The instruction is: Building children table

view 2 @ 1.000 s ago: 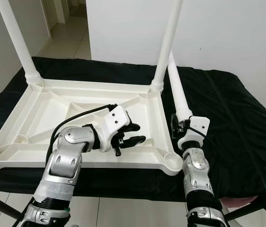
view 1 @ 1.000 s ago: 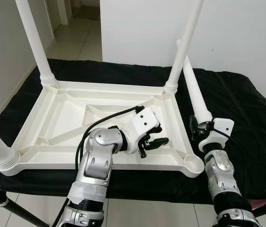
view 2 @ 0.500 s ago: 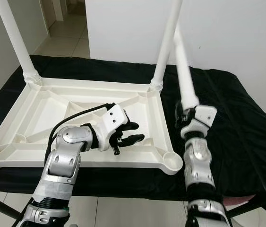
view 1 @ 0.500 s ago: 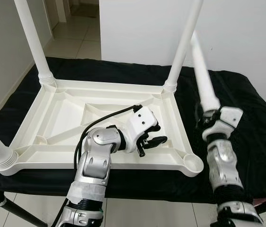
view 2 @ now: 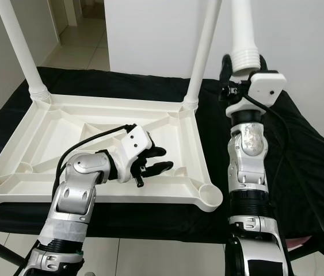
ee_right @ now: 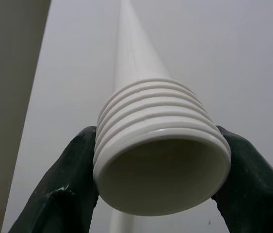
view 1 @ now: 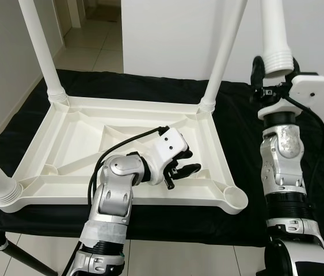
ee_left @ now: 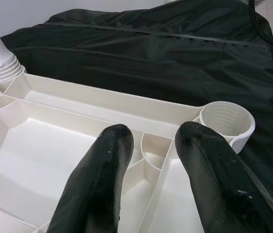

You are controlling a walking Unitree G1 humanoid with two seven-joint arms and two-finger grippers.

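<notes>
Right wrist view: right gripper [ee_right: 158, 194] clamps a smooth, ribbed-threaded white leg [ee_right: 151, 141], raised upright right of the upturned tabletop [view 1: 75, 144]; left gripper [view 1: 186, 167] spread above it.

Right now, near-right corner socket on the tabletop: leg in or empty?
Empty. The corner socket shows an open threaded ring with nothing in it; the fourth leg is held upright above the black cloth by the right pincer.

The upturned table top [view 1: 81, 144] and the threaded leg [ee_right: 151, 160] look like smooth white plastic with a slight sheen. Matt black cloth [view 1: 317, 149] lies beneath. The arms [view 1: 115, 198] are brushed silver metal, their fingers [ee_left: 97, 189] matt black.
</notes>
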